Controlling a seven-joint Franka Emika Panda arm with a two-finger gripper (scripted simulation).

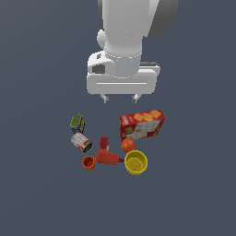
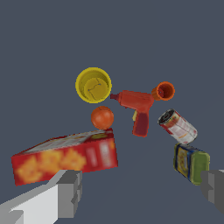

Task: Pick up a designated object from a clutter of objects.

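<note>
Gripper high above the pile, fingers spread wide apart, nothing between them. Yellow cup upright and mouth-up on the grey floor at the clutter's edge farthest from the arm, toward the exterior view's right. Orange ball just beside its rim, the nose of a red drill-shaped item touching or nearly touching the cup's wall on the other side, the red cracker box lying a little further back, between cup and arm. Well apart from the target: orange cup, labelled tin can, green-yellow can. Likely trouble: a finger landing on the ball during descent and rolling it into the cup, or clipping the red nose and shoving the cup sideways. Also a risk of the thin rim slipping from a shallow pinch, and of a box collision on too low a path across the pile.
</note>
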